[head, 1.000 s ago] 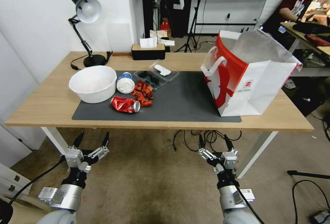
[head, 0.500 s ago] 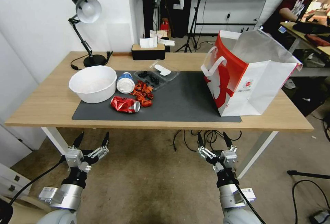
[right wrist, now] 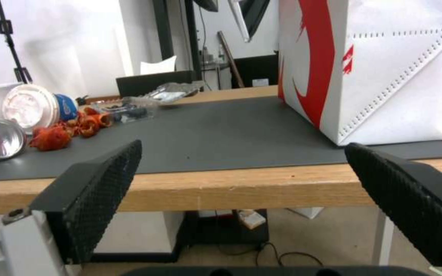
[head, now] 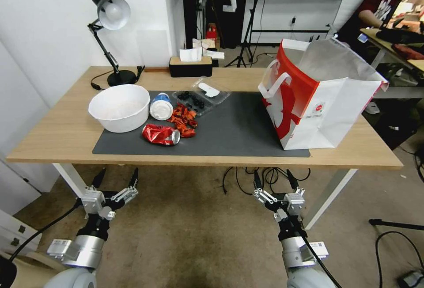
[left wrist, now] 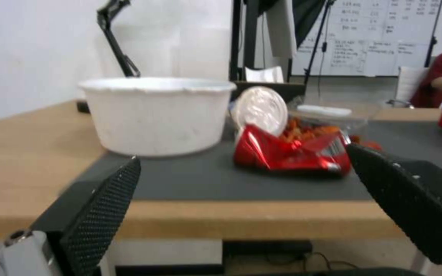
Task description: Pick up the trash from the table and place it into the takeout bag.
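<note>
Wooden table (head: 66, 133) holds a grey mat (head: 234, 129); both pincers (head: 115, 180) (head: 273, 181) gape, empty.

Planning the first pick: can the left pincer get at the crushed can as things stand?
Probably yes: the left pincer hangs open in front of the table edge, above the top, and the crushed can lies near that edge, nothing before it.

The surface (head: 62, 135) is light wood under a dark grey mat (head: 238, 129). The takeout bag (head: 318, 98) is red and white with a silver lining. The bowl (head: 119, 107) is white, the crushed can (head: 161, 134) shiny red, the wrapper scraps (head: 183, 120) orange-red, and the cup (head: 161, 104) blue with a white lid. The tissue box (head: 191, 68) and lamp (head: 112, 27) are black. The gripper fingers (left wrist: 103, 207) are black with a dotted texture.
</note>
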You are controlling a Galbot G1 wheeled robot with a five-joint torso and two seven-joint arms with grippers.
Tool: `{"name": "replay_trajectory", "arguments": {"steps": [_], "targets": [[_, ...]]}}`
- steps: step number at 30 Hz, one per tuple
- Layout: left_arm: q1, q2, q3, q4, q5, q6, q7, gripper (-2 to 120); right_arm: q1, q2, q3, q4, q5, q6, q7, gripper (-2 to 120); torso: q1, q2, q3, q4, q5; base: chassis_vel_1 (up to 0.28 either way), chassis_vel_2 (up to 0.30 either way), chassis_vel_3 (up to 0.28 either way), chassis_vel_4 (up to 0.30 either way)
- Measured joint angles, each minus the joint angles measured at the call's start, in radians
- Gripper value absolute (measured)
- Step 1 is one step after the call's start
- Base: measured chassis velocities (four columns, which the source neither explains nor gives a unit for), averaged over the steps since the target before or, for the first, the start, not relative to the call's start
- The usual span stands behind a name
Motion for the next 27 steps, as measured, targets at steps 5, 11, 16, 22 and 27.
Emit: {"name": "replay_trajectory", "arguments": {"steps": [5, 11, 16, 22, 27], "targets": [[-0.030, 0.046, -0.020, -0.029, -0.031, 0.034, -0.042, 100, 0.000, 0.000, 0.000, 0.000, 0.000, 0.000, 0.000, 100, 0.000, 0.000, 0.000, -0.0001, 0.0001, 0.000, 0.000, 0.000, 0.000], [-0.069, 0.126, 0.001, -0.066, -0.147, 0.116, -0.112, 100, 0.000, 0.000, 0.000, 0.000, 0.000, 0.000, 0.001, 100, 0.000, 0.000, 0.000, 0.0002, -0.0003, 0.000, 0.000, 0.000, 0.000], [-0.140, 0.238, 0.097, -0.148, -0.547, 0.299, -0.410, 100, 0.000, 0.000, 0.000, 0.000, 0.000, 0.000, 0.001, 100, 0.000, 0.000, 0.000, -0.0003, 0.0001, 0.000, 0.000, 0.000, 0.000], [-0.204, 0.324, 0.100, -0.202, -0.982, 0.413, -0.613, 100, 0.000, 0.000, 0.000, 0.000, 0.000, 0.000, 0.001, 100, 0.000, 0.000, 0.000, 0.0005, 0.0003, 0.000, 0.000, 0.000, 0.000], [-0.334, 0.365, 0.168, -0.090, -1.175, 0.437, -0.684, 100, 0.000, 0.000, 0.000, 0.000, 0.000, 0.000, 0.001, 100, 0.000, 0.000, 0.000, 0.0000, -0.0001, 0.000, 0.000, 0.000, 0.000]]}}
